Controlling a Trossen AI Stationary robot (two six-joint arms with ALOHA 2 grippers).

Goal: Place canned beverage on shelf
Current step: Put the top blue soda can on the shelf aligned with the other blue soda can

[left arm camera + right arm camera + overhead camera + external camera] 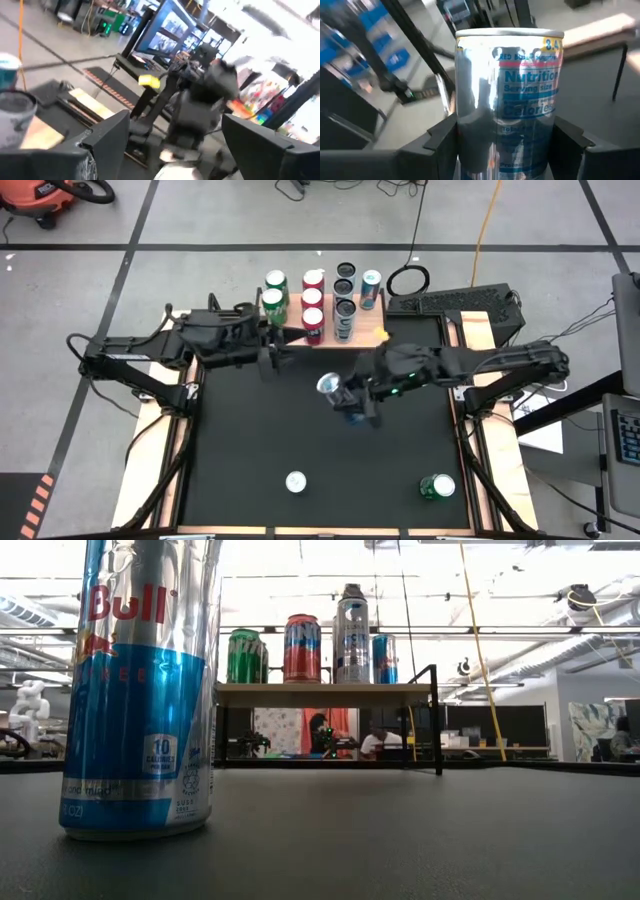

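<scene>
Judging by the row of cans already standing on the shelf [325,330] at the top centre of the high view, the task is well under way but not finished. Green, red, dark and teal cans are crowded on the light-wood board, and in the low view they are seen lined up on it in the upper middle of the frame. One silver and blue can [333,387] is gripped by the right hand [345,395] near the centre of the high view, below the shelf in the frame and not yet over it. Whether it is lifted clear of the black desk [250,440] cannot be told from above. In the right wrist view this can [507,100] is seen upright between the two dark fingers [437,142], which are closed partway against its sides, so the hand is judged to be clamped on it. Two more cans remain on the desk for later: a silver-topped can [296,481] at the lower centre and a green can [437,486] at the lower right. The first is probably the big blue can [140,690] filling the left of the low view. The left hand [268,348] is held at the left end of the shelf with its fingers [107,135] spread wide and nothing between them. What is left is judged to be the carrying of the held can to a free spot on the board, and then the two remaining cans.
</scene>
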